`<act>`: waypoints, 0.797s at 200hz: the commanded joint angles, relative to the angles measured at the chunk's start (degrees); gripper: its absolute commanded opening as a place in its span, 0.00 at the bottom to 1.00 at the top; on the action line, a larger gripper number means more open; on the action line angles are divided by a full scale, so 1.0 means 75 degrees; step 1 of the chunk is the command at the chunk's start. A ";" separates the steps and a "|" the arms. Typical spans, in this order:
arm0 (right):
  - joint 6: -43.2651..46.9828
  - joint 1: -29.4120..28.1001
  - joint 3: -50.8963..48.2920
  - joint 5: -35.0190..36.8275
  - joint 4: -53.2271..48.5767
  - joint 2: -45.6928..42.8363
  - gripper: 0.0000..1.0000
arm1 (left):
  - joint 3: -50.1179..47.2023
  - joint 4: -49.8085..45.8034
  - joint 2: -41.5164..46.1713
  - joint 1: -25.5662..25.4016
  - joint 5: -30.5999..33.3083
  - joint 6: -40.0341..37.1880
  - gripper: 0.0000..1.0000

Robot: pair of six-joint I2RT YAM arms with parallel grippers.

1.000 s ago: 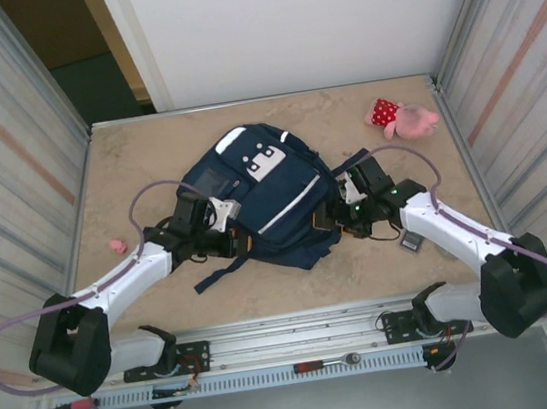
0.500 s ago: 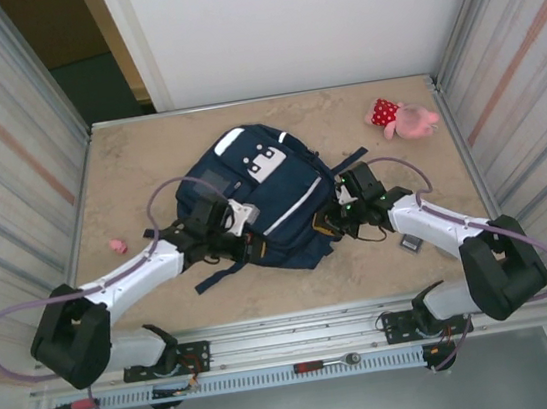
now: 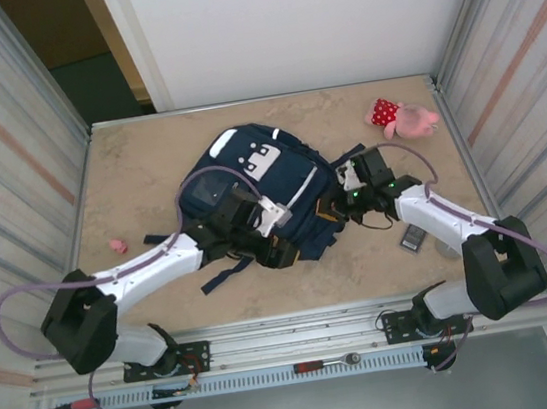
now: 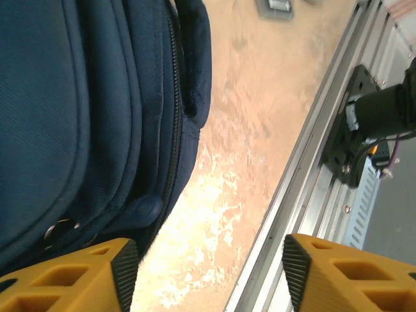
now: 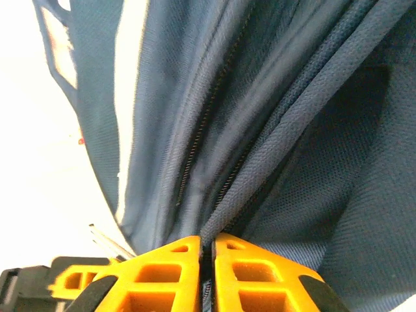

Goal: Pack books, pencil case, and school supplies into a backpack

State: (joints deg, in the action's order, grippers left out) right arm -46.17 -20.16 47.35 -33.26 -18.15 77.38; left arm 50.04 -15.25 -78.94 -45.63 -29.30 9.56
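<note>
The bench (image 3: 147,161) carries one navy backpack (image 3: 294,171) at the centre of the frame, one pink plush toy (image 3: 403,118) at upper right, one small dark grey rectangle (image 3: 413,238) right of centre and one tiny pink item (image 3: 117,246) at left. Two arms reach in, the left arm (image 3: 146,270) from lower left and the right arm (image 3: 442,223) from lower right. On the bottom rail (image 3: 273,351) lie two tools, one red-handled screwdriver (image 3: 63,406) and one ratchet (image 3: 327,363).

Beige table (image 3: 138,172): backpack (image 3: 287,169), pink plush toy (image 3: 401,118)

Left gripper (image 4: 208,270) jaws apart: bare table (image 4: 240,149) between and ahead; backpack (image 4: 78,110) beside one finger, metal rail (image 4: 305,175) beyond other. Right gripper (image 5: 207,257) clamped on backpack, fabric blocking ahead.
</note>
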 commanded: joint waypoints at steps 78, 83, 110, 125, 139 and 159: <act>0.3437 0.0411 0.0930 0.0166 -0.2352 -0.1306 0.49 | -0.0235 -0.0637 0.1268 0.1160 0.1271 -0.7747 0.80; 0.3432 0.0310 0.0860 0.0234 -0.2283 -0.1396 0.49 | -0.0201 -0.0582 0.1116 0.1123 0.1410 -0.7947 0.81; 0.3382 -0.0156 0.0541 0.0541 -0.1935 -0.1771 0.49 | -0.0040 -0.0149 0.0290 0.1021 0.1776 -0.8739 0.83; 0.3305 -0.0295 0.0409 0.0608 -0.1743 -0.1887 0.50 | 0.0033 0.0141 -0.0110 0.0999 0.1851 -0.9013 0.84; 0.3264 -0.0396 0.0312 0.0635 -0.1630 -0.1943 0.50 | 0.0180 0.0153 -0.0478 0.0997 0.1939 -0.9221 0.84; 0.3265 -0.0462 0.0238 0.0720 -0.1609 -0.2024 0.51 | 0.0580 -0.0189 -0.0943 0.0998 0.2125 -0.9364 0.84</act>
State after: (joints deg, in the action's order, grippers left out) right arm -22.57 -22.94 49.93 -29.52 -31.59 63.81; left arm 50.33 -16.43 -83.31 -37.91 -15.88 -55.31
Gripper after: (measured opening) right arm 0.506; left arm 0.843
